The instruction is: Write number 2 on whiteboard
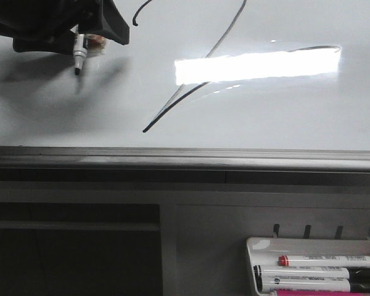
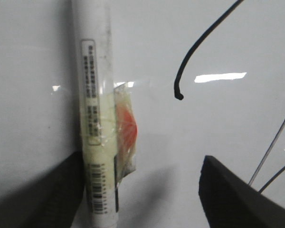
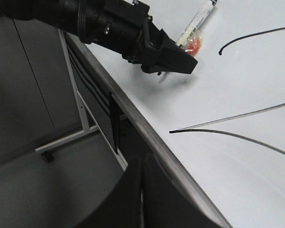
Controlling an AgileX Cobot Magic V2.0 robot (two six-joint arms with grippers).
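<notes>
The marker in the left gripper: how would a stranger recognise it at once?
Find the whiteboard, then the left gripper at its upper left. The marker points down from it, tip toward the board. Only it has orange material taped on; the others lie in the tray.

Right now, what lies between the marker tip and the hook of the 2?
Nothing: only bare whiteboard separates the marker tip from the hook of the 2. The front view shows it; the left wrist view shows the same bare stretch.
</notes>
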